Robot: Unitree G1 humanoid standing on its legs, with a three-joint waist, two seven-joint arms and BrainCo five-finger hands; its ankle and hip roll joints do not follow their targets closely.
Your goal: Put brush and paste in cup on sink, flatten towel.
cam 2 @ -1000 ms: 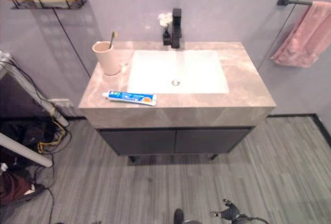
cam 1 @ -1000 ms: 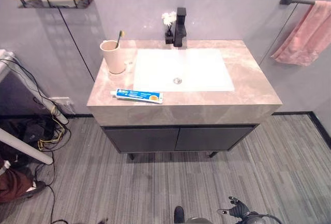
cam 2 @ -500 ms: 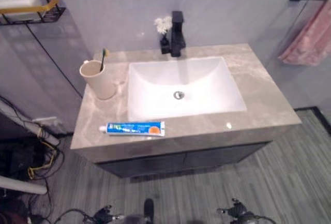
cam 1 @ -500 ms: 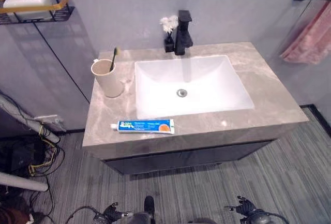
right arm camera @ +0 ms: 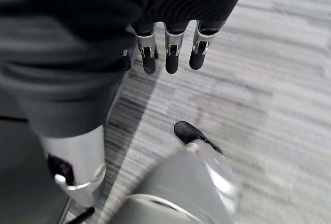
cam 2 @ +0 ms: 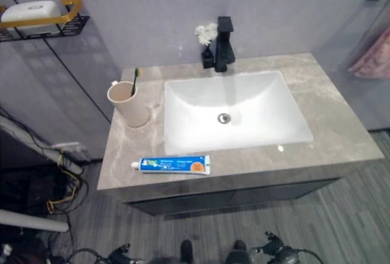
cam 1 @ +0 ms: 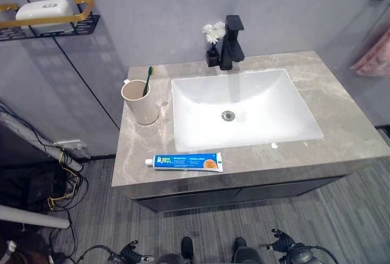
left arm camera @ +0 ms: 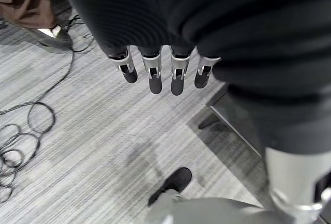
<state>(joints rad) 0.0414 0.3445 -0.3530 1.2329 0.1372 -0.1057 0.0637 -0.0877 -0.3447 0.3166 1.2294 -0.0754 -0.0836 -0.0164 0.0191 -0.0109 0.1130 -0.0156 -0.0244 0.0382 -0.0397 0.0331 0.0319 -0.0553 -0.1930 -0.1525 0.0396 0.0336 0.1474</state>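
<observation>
Grey striped flooring (left arm camera: 77, 146) lies nearest you, and both hands hang low over it: your left hand (left arm camera: 160, 71) and your right hand (right arm camera: 170, 53) each show straight, relaxed fingers with nothing in them. Beyond, on the near left edge of the marble counter (cam 1: 341, 124), the toothpaste tube (cam 1: 184, 162) lies flat, just in front of the white basin (cam 1: 244, 108). Farther back on the left, the beige cup (cam 1: 141, 102) stands upright with the green toothbrush (cam 1: 147, 80) already leaning inside it. Behind the basin you see the black faucet (cam 1: 231, 43) beside a small flower vase (cam 1: 212, 47). At the far right edge, the pink towel (cam 1: 373, 60) hangs bunched on the wall.
</observation>
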